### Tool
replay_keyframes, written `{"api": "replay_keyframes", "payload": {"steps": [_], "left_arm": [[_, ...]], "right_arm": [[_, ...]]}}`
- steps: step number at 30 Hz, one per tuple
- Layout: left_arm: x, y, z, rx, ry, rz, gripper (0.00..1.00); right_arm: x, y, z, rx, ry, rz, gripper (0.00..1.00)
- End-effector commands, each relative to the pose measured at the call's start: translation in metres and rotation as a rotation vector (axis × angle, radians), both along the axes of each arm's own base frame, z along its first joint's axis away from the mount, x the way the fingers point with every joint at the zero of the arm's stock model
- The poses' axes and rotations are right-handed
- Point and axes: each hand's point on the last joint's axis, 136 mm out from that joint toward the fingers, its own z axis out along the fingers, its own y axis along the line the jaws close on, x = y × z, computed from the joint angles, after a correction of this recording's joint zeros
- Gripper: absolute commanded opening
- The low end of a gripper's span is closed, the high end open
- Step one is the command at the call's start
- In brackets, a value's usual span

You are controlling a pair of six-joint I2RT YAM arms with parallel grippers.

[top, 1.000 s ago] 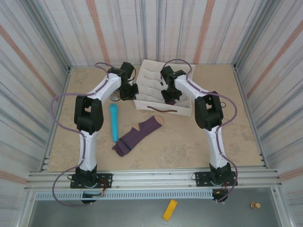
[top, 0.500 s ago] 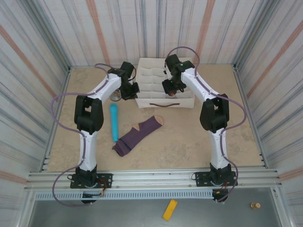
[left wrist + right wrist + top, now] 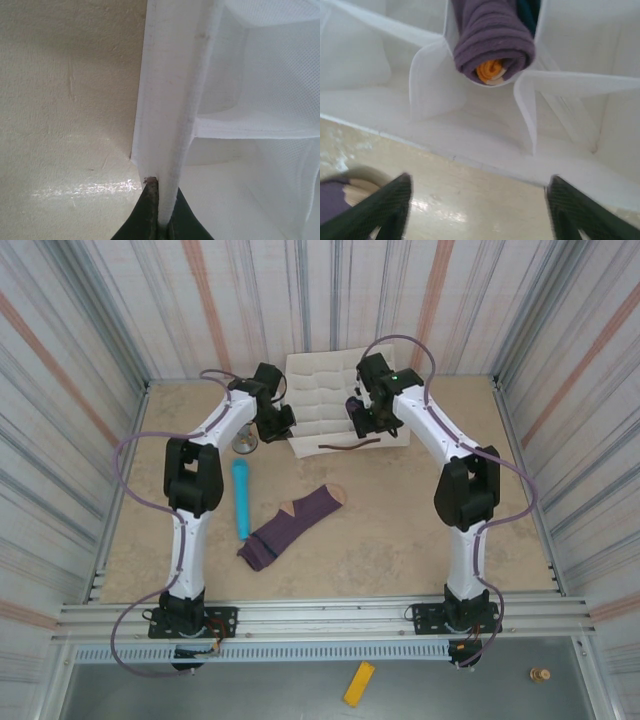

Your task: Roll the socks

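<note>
Seen from above, a tan table sits inside striped walls, with two white-and-black robot arms rising from its near edge. The left arm reaches to the far middle. There the left gripper meets the left side of a white fabric organiser box divided into rows of small compartments.

In the left wrist view, the left gripper has its dark jaws pressed together on the white fabric organiser box, pinching the padded edge of its upright side wall. Just beside this arm, a small round object sits on the table, too small to identify.

Nearer the camera lies a light blue cylinder, pointing front to back. Near its right side, a flat purple knit sock with a tan-orange toe and heel lies unrolled and slanted, toe towards the far right. A dark strap runs along the box's near side.

The right arm bends over the box, with the right gripper at its near right part. In the right wrist view, the right gripper has its jaws well apart, holding nothing, and hovers by the box's near wall. In a compartment beyond sits a rolled purple knit sock with an orange centre, and dark teal fabric shows behind it. The flat purple knit sock shows its toe at the lower left corner.
</note>
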Motion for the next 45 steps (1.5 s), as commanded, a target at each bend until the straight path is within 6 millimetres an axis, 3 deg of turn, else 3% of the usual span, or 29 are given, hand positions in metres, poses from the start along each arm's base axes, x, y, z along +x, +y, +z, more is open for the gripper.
{"api": "replay_keyframes", "payload": {"steps": [1, 3, 6, 16, 24, 26, 31, 40, 43, 45], "left_arm": [[-0.006, 0.009, -0.024, 0.032, 0.074, 0.019, 0.00], [-0.005, 0.010, -0.022, 0.040, 0.064, 0.013, 0.00], [-0.006, 0.010, -0.020, 0.054, 0.050, -0.005, 0.00], [-0.003, 0.008, -0.012, 0.088, 0.014, -0.076, 0.00], [-0.002, 0.006, -0.006, 0.112, 0.002, -0.098, 0.00], [-0.003, 0.005, -0.007, 0.115, 0.006, -0.105, 0.00], [-0.004, 0.003, -0.008, 0.122, 0.011, -0.112, 0.00], [-0.005, -0.001, -0.008, 0.120, 0.011, -0.119, 0.00], [-0.005, -0.001, -0.007, 0.121, 0.011, -0.118, 0.00], [-0.006, -0.001, -0.006, 0.120, 0.012, -0.118, 0.00]], "right_arm": [[0.017, -0.006, 0.024, 0.038, -0.075, -0.050, 0.56], [0.027, 0.000, 0.026, 0.047, -0.089, -0.036, 0.47], [0.042, 0.005, 0.023, 0.072, -0.084, -0.035, 0.46], [0.077, 0.009, -0.019, 0.098, -0.020, -0.053, 0.37], [0.077, 0.016, -0.060, 0.103, 0.060, -0.053, 0.30], [0.077, 0.017, -0.068, 0.098, 0.071, -0.053, 0.23], [0.072, 0.020, -0.081, 0.076, 0.101, -0.044, 0.16], [0.055, 0.012, -0.132, -0.001, 0.221, -0.052, 0.17], [0.052, 0.011, -0.135, -0.022, 0.230, -0.053, 0.16], [0.054, 0.013, -0.122, -0.018, 0.198, -0.050, 0.16]]}}
